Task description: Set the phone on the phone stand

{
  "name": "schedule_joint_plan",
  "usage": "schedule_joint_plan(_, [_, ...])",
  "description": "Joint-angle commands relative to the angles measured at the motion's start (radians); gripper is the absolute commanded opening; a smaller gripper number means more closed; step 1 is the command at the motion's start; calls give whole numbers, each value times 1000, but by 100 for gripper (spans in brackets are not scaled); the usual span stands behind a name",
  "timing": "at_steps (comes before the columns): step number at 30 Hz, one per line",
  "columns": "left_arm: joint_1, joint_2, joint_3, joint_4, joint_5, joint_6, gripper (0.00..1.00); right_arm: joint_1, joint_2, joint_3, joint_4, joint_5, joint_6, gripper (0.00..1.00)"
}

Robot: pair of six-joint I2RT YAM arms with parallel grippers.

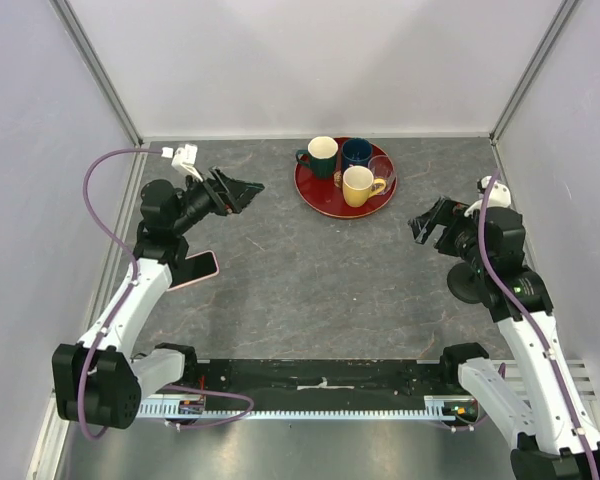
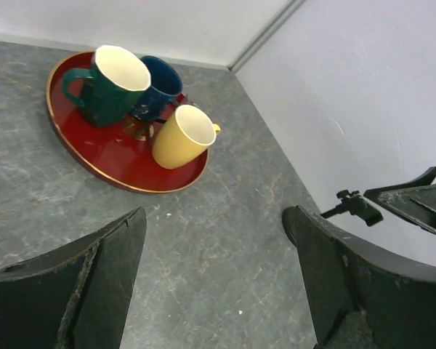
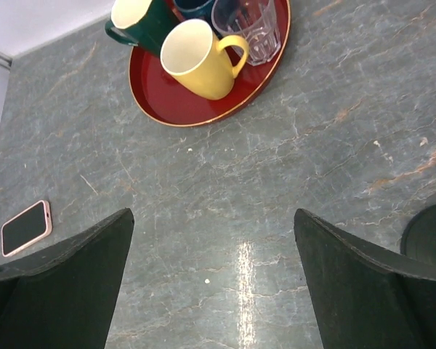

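Work on the task has not begun, we judge: the phone [image 1: 193, 270] lies flat on the table [image 1: 310, 290] beside the left arm, well apart from the phone stand [image 3: 430, 234], while the left gripper [image 2: 214, 218] and the right gripper [image 3: 212, 216] both hang spread wide, holding nothing.

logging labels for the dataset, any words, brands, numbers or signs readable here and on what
No readable text in any view.
phone: screen black, no logo showing.
yellow mug, green mug, blue mug, red tray: plain, no print.
coloured spots on the rail by the arm bases: too small to read.
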Motion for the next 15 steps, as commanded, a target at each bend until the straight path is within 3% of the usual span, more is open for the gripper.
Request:
schedule_joint_plan(1, [5,51,61,42,132,-80,86,3,-18,37,-4,63,3,99])
schedule_joint_plan(10, [6,189,121,43,307,-161,82,4,-82,108,-100,342,3,98])
schedule_joint_plan(11, [5,201,124,46,316,-171,82,4,-100,114,-129,485,67,98])
schedule_joint_plan(15, [5,232,131,71,362,-209,81,4,-142,117,-211,767,199,98])
